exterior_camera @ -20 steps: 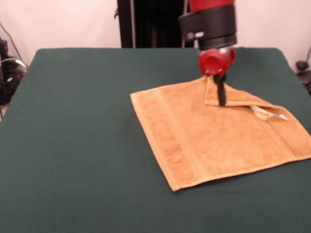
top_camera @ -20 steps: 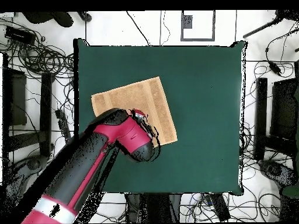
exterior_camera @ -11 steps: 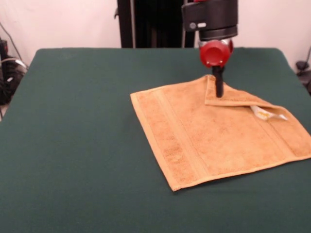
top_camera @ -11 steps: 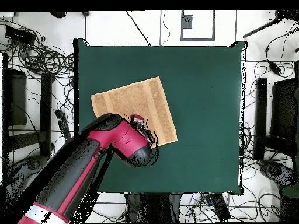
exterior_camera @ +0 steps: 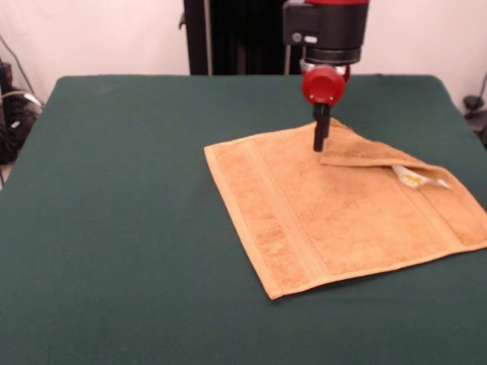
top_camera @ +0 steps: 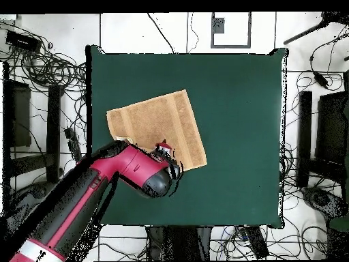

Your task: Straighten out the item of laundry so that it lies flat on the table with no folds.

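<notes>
- the red and black arm [top_camera: 88, 198] comes down from above, wrist vertical, end effector [exterior_camera: 320, 137] pointing straight down.
- its dark fingers show as one narrow stem; whether they are apart or together cannot be told.
- the tip sits at the far edge of the towel [exterior_camera: 335, 205], just beside the folded-over corner [exterior_camera: 361, 152]; touching or just above is unclear.
- the towel lies on the green surface [exterior_camera: 114, 228], toward the right in the front view, mostly flat, one corner flap doubled back.
- a white label tag [exterior_camera: 418, 179] peeks from under the flap.
- cables [top_camera: 48, 65] litter the floor around the surface in the overhead view.
</notes>
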Robot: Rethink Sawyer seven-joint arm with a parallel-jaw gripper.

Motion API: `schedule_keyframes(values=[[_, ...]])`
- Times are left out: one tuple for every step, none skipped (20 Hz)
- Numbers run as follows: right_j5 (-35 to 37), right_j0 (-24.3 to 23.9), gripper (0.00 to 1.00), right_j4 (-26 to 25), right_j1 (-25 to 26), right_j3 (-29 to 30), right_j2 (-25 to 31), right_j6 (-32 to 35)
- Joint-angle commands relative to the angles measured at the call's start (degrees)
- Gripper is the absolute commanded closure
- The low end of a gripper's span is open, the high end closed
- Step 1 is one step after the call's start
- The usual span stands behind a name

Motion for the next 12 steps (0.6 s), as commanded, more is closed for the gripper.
schedule_keyframes(values=[[0.0,2.2,0.0,-1.0,6.1,0.4,3.7,21.9],[-0.3,2.0,0.0,-0.8,5.8,0.3,4.0,21.4],[-1.6,1.5,0.0,-0.7,5.1,0.2,5.0,21.2],[-2.2,1.3,0.0,-0.6,4.9,0.1,5.4,21.3],[-3.1,0.7,0.0,-0.3,4.2,0.1,6.2,21.4],[-3.3,0.5,0.0,-0.1,4.1,0.1,6.5,21.5],[-3.3,0.3,0.0,0.4,3.8,0.1,7.1,20.8],[-3.3,0.2,0.0,0.7,3.3,0.3,7.4,20.3],[-3.0,0.1,0.0,1.4,2.9,0.3,7.9,19.5],[-2.8,0.1,0.0,1.8,2.6,0.4,8.1,19.3],[-2.5,0.1,0.0,2.3,2.2,0.4,8.3,19.2],[-2.6,-0.4,0.0,2.5,1.7,0.5,8.4,18.6]])
